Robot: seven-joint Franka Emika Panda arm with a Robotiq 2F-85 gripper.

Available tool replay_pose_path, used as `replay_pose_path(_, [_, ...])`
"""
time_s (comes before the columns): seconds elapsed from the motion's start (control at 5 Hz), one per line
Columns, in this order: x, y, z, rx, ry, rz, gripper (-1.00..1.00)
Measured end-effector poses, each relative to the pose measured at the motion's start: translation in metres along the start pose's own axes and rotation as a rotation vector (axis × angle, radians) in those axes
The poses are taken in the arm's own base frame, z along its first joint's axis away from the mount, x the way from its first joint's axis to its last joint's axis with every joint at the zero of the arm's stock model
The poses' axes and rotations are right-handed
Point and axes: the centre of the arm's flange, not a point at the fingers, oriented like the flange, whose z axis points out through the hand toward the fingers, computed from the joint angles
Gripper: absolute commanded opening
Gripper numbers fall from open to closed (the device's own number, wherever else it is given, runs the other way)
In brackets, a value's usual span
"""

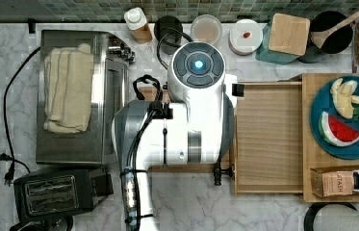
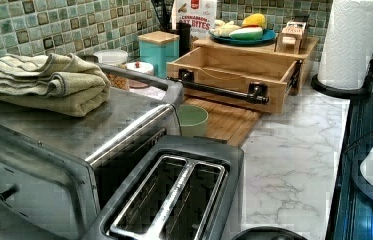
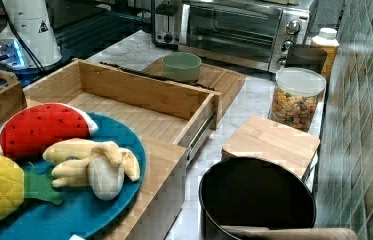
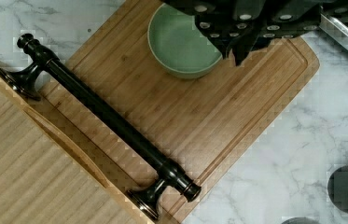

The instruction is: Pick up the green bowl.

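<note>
The green bowl [image 4: 181, 46] is small, round and pale sage green, and it stands upright and empty on a bamboo cutting board [image 4: 199, 116]. It also shows in the left view [image 2: 193, 120], just beside the toaster oven, and in the right view [image 3: 181, 66], in front of the oven door. My gripper [image 4: 238, 44] hangs high above the board, its dark body overlapping the bowl's rim in the wrist view. Nothing is held. In the top view the white arm [image 1: 196, 101] covers the bowl.
A wooden drawer box [image 1: 268, 137] with a black bar handle [image 4: 111, 126] borders the board. The toaster oven [image 1: 78, 96] with a folded towel stands on the other side, a toaster [image 1: 59, 192] near it. Jars and a teal canister [image 1: 283, 38] line the tiled wall. A blue plate [image 1: 348, 118] holds toy fruit.
</note>
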Motion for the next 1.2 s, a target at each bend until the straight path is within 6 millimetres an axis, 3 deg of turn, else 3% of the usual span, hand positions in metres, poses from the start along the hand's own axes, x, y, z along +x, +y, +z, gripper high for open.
replay_pose_path(0.6, [0.001,-0.001,0.016,0.017,0.054,-0.013,-1.0])
replay_pose_path(0.8, [-0.003,0.002,0.038,0.061,0.094,-0.013,-1.0])
replay_pose_path(1.0, [-0.017,0.019,0.068,0.006,0.047,0.001,-1.0])
replay_pose_path(1.2, [-0.032,0.04,0.087,-0.086,-0.038,0.009,0.43])
